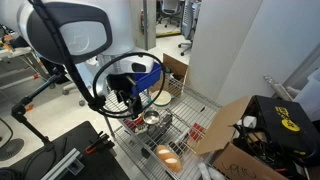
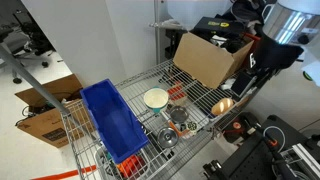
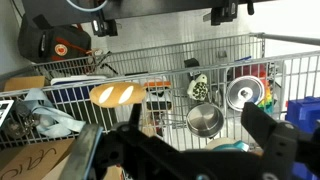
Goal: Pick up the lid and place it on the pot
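The small shiny silver pot [image 3: 205, 120] stands open on the wire rack [image 3: 150, 60] in the middle of the wrist view. It also shows in an exterior view [image 2: 181, 114]. The round silver lid [image 3: 243, 93] with a centre knob lies on the rack just right of the pot and apart from it; in an exterior view [image 2: 167, 136] it lies nearer the blue bin. My gripper [image 3: 170, 128] is open and empty. Its two dark fingers frame the pot from above and hang well over the rack. It shows in both exterior views [image 1: 125, 100] [image 2: 250, 75].
A bread loaf sits left of the pot. A white bowl [image 2: 156, 97] stands near the pot. A blue bin [image 2: 115, 122] fills one end of the rack, and a cardboard box [image 2: 205, 58] stands at the other. Colourful small items [image 3: 270, 95] lie by the lid.
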You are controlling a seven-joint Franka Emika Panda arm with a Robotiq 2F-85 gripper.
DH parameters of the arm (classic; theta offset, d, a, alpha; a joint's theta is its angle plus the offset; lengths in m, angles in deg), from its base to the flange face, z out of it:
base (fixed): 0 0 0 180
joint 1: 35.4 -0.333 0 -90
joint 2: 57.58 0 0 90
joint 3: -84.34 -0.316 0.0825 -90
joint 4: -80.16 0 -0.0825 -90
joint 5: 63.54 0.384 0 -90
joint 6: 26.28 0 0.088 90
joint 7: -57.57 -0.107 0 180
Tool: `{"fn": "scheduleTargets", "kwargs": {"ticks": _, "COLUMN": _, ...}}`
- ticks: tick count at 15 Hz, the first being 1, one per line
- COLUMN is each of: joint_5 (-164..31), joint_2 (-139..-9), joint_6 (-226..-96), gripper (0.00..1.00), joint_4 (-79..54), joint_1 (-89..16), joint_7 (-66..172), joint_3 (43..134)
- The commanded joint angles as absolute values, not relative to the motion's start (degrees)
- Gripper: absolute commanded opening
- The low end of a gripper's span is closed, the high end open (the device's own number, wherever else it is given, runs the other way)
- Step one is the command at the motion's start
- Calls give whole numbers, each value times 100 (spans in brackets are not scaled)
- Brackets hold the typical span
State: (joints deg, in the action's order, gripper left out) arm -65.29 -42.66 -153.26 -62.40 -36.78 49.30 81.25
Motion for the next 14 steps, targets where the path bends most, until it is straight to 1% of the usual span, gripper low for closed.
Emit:
{"fn": "scheduleTargets", "kwargs": {"ticks": 1, "joint_5": -6526, "joint_2": -4266, "joint_6": -15317, "gripper": 100, "joint_4": -6226, "joint_1": -3671, "joint_7": 4934, "joint_3": 8118}}
{"fn": "scheduleTargets", "kwargs": {"ticks": 12, "joint_5": -6526, "joint_2": -4265, "joint_6": -15317, "gripper": 100, "joint_4": -6210, "joint_1": -3671, "joint_7": 4934, "joint_3": 8118}}
{"fn": "scheduleTargets", "kwargs": {"ticks": 14, "joint_5": -6559, "joint_2": -4605, "joint_6": -15332, "gripper": 100, "joint_4": -5976, "joint_1": -3669, "joint_7": 4805, "joint_3": 8073}}
